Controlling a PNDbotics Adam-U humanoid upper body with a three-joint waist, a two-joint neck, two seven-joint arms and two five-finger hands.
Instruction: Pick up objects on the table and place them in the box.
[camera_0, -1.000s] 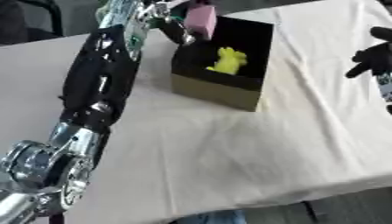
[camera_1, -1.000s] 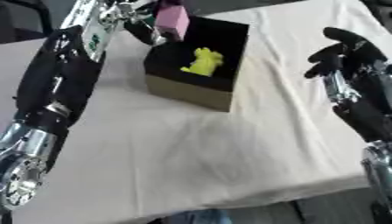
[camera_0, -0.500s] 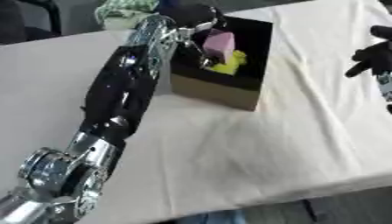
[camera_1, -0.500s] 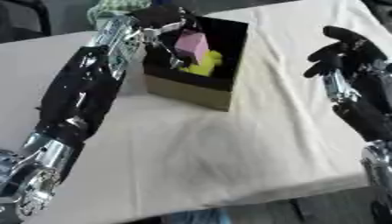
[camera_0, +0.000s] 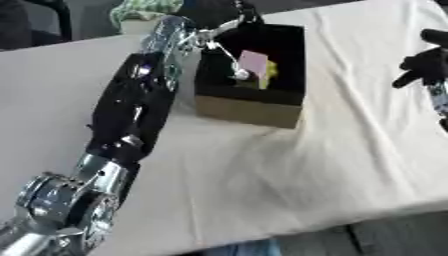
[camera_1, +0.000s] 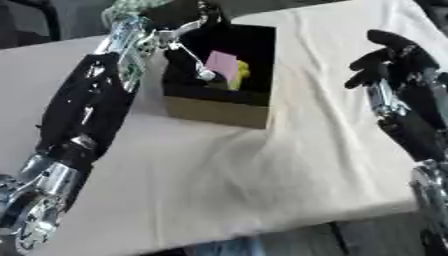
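Two items inside box (camera_0: 262, 102): pink block (camera_0: 255, 64) against yellow toy (camera_0: 269, 70), left hand (camera_0: 220, 17) above, fingers' state unclear; right hand (camera_1: 391, 56) open, well apart.

Box (camera_0: 249, 107): black inside, tan cardboard outer wall. Pink block (camera_0: 254, 64) at the left hand's (camera_1: 188, 22) fingertips, yellow object (camera_1: 239, 76) just behind it. Tablecloth (camera_0: 289, 175) plain cream. Both arms black with silver joints; right hand (camera_1: 389, 57) black.
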